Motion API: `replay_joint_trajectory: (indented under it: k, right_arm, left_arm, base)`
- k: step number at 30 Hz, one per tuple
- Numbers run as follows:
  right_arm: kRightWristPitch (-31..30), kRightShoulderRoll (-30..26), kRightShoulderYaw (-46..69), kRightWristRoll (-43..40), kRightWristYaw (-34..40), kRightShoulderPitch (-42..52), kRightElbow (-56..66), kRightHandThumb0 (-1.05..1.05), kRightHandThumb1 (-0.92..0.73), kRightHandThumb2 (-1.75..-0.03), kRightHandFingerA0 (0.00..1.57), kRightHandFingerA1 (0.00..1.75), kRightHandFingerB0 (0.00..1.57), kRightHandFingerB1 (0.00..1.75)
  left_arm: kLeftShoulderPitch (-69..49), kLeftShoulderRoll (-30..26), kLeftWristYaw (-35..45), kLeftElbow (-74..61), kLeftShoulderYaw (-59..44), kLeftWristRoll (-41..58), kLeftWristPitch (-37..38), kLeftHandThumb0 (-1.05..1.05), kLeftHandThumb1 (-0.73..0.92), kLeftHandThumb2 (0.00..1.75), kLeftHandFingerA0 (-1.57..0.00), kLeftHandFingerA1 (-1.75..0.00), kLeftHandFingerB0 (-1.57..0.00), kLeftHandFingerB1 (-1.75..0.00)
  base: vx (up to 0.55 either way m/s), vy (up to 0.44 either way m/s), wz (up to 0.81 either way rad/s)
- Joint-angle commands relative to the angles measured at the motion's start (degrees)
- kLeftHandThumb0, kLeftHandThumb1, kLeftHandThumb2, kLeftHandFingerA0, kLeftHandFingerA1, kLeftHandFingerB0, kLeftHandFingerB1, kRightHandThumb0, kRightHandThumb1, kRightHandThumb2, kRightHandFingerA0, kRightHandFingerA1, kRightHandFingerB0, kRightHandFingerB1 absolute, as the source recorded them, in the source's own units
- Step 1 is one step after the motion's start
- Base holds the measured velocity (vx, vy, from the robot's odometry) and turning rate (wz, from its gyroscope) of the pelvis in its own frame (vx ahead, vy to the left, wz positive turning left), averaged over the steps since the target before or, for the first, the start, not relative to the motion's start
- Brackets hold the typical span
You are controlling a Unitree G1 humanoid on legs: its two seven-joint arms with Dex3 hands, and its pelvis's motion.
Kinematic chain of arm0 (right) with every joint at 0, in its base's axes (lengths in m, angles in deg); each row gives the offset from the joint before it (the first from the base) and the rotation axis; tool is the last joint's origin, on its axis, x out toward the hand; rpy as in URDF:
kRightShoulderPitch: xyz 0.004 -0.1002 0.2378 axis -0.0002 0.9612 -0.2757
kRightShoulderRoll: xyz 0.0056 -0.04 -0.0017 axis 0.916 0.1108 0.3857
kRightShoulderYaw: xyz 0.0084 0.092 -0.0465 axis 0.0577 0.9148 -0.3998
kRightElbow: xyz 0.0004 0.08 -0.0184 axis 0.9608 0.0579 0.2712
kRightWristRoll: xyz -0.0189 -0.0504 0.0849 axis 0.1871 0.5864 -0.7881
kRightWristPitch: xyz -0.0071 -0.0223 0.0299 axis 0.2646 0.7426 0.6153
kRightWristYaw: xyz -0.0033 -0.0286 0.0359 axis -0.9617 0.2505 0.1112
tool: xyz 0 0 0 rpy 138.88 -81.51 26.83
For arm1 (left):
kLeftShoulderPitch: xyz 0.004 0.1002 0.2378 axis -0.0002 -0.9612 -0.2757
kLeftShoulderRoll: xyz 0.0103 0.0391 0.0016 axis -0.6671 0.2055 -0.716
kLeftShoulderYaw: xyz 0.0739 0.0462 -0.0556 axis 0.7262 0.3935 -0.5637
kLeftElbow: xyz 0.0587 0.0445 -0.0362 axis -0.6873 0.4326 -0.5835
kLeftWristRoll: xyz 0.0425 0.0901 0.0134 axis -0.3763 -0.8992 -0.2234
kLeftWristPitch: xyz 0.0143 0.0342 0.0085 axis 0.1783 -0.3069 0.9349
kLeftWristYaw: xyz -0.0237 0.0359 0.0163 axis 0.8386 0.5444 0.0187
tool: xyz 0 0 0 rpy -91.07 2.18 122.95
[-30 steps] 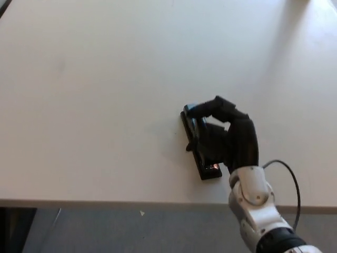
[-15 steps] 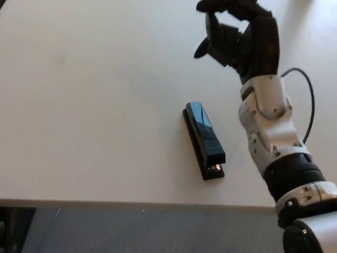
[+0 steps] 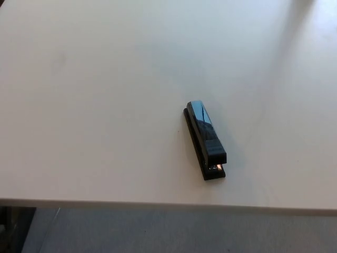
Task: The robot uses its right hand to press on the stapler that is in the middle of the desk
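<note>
A black stapler lies alone on a white desk, right of centre and near the front edge at about 5 o'clock from the desk's middle. Neither robot hand is in view, so their state cannot be told, and nothing presses the stapler now; whether a press remains cannot be judged. Its long axis runs from 11 to 5 o'clock, its stapling end nearest the edge.

White desk, grey floor below its front edge
</note>
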Motion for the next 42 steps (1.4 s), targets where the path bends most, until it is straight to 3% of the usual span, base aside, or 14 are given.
replay_joint_trajectory:
  k: [1,4,7,11,16,18,30,33,35,36,38,39,40,42]
  right_arm:
    - [-8.01,-17.08,13.54,-9.76,-9.55,7.64,0.61,0.0,-0.57,-1.13,1.27,1.19,0.8,1.19]
    - [-12.01,-21.04,18.82,-8.47,-5.11,13.5,1.95,-0.06,-0.49,-1.14,1.28,1.14,0.87,1.09]
    - [-6.43,-24.23,23.29,-7.62,-5.59,18.35,-3.6,-0.14,-0.58,-1.04,1.28,1.24,0.84,1.07]
    - [-7.63,-27.1,30.73,-9.63,-5.61,26.85,-10.52,-0.11,-0.49,-1.09,1.27,1.16,0.98,1.04]
    - [-2.16,-26.95,34.91,-11.52,-8.87,33.38,-19.46,-0.13,-0.56,-0.99,1.23,1.27,0.85,1.16]
    - [-0.08,-25.96,36.11,-11.15,-8.98,37.92,-25.85,-0.19,-0.68,-0.79,1.24,1.33,0.77,1.22]
    - [2.79,-18.9,28.57,-4.57,-2.09,45.34,-47.69,-0.22,-0.73,-0.72,1.2,1.27,0.85,1.24]
    - [-1.74,-15.84,18.74,2.54,3.46,46.6,-50.59,-0.27,-0.75,-0.64,1.16,1.18,0.83,1.18]
    - [-3.97,-14.15,14.72,4.31,4.57,46.39,-51.58,-0.21,-0.67,-0.59,1.06,1.01,0.8,0.77]
    - [-4.71,-12.42,13.35,4.06,3.98,46.23,-51.98,-0.18,-0.68,-0.6,1.09,0.99,0.8,0.69]
    - [-4.69,-11.93,12.29,3.19,4.0,46.2,-52.24,-0.18,-0.68,-0.6,1.09,0.99,0.8,0.69]
    - [-4.88,-10.82,12.5,1.78,2.18,45.96,-52.39,-0.19,-0.7,-0.62,1.05,1.21,0.76,1.06]
    - [-6.03,-10.38,10.09,3.4,2.71,45.37,-52.54,-0.23,-0.65,-0.58,1.09,1.05,0.79,0.77]
    - [-7.11,-9.05,9.63,2.34,0.73,44.26,-52.68,-0.1,-0.6,-0.67,0.96,1.1,0.78,0.81]
  left_arm:
    - [2.01,-3.37,-1.31,1.57,-0.81,0.76,-3.13,-0.43,0.92,0.88,0.0,-0.16,0.0,-0.15]
    - [2.55,-3.6,-1.67,1.88,-0.9,0.8,-3.91,-0.44,0.92,0.87,0.0,-0.15,0.0,-0.15]
    - [2.68,-3.67,-1.24,1.8,-1.08,1.09,-3.7,-0.44,0.92,0.87,0.0,-0.16,0.0,-0.15]
    - [2.89,-3.76,-1.65,2.45,-0.87,0.69,-3.09,-0.44,0.92,0.86,-0.01,-0.19,0.0,-0.16]
    - [2.95,-3.98,-2.05,2.72,-0.9,0.67,-3.35,-0.49,0.92,0.89,-0.02,-0.18,-0.02,-0.17]
    - [2.82,-3.99,-1.63,2.67,-0.98,0.86,-3.42,-0.49,0.92,0.89,-0.02,-0.17,-0.02,-0.16]
    - [2.1,-3.86,-1.79,2.67,-1.37,1.11,-3.68,-0.5,0.92,0.9,-0.02,-0.19,-0.02,-0.17]
    - [2.0,-4.16,-1.61,2.38,-0.98,0.58,-2.96,-0.48,0.92,0.91,-0.02,-0.2,-0.02,-0.17]
    - [2.11,-4.21,-1.3,2.36,-0.74,0.38,-2.71,-0.43,0.92,0.87,0.0,-0.18,0.0,-0.16]
    - [2.23,-4.0,-1.51,2.32,-0.81,0.49,-3.0,-0.49,0.92,0.92,-0.01,-0.2,-0.01,-0.18]
    - [2.26,-3.87,-1.62,2.26,-0.84,0.57,-3.15,-0.49,0.92,0.92,-0.01,-0.2,-0.01,-0.18]
    - [2.34,-3.9,-2.02,2.11,-0.81,0.52,-3.76,-0.51,0.92,0.9,-0.01,-0.2,-0.01,-0.17]
    - [2.33,-3.93,-1.86,2.07,-0.95,0.69,-3.74,-0.49,0.92,0.9,-0.02,-0.19,-0.02,-0.17]
    - [2.3,-4.04,-1.7,2.15,-0.82,0.56,-3.26,-0.49,0.92,0.9,-0.02,-0.19,-0.02,-0.17]
  base:
    - [0.0,0.0,0.0]
    - [0.0,0.0,0.0]
    - [0.0,0.0,0.0]
    - [0.0,0.0,0.0]
    - [0.0,0.0,0.0]
    - [0.0,0.0,0.0]
    - [0.0,0.0,0.0]
    - [0.0,0.0,0.0]
    - [0.0,0.0,0.0]
    - [0.0,0.0,0.0]
    - [0.0,0.0,0.0]
    - [0.0,0.0,0.0]
    - [0.0,0.0,0.0]
    - [0.0,0.0,0.0]
